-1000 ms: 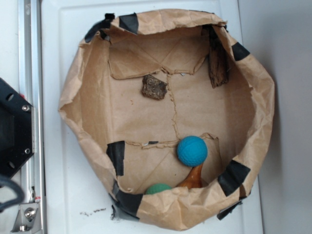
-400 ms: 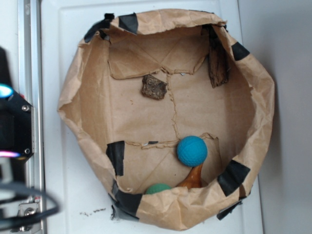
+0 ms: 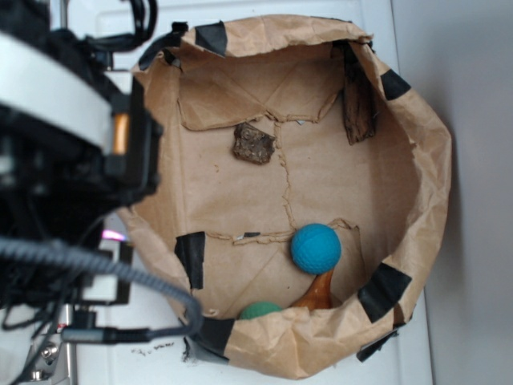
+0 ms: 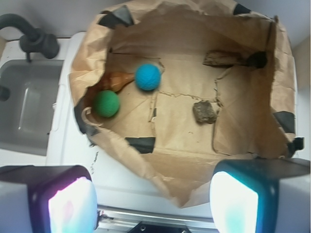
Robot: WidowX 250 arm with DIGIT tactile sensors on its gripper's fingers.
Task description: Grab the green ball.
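A white counter [image 4: 73, 160] adjoins a grey sink [image 4: 24, 111] with what seems a dark faucet [image 4: 29, 36] (upper left).

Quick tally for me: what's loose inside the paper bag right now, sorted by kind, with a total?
Balls: 2, the green ball and a blue ball
Orange-brown tapered object: 1
Dark brown chunks: 2, one on the bag floor, one against the wall
Total: 5
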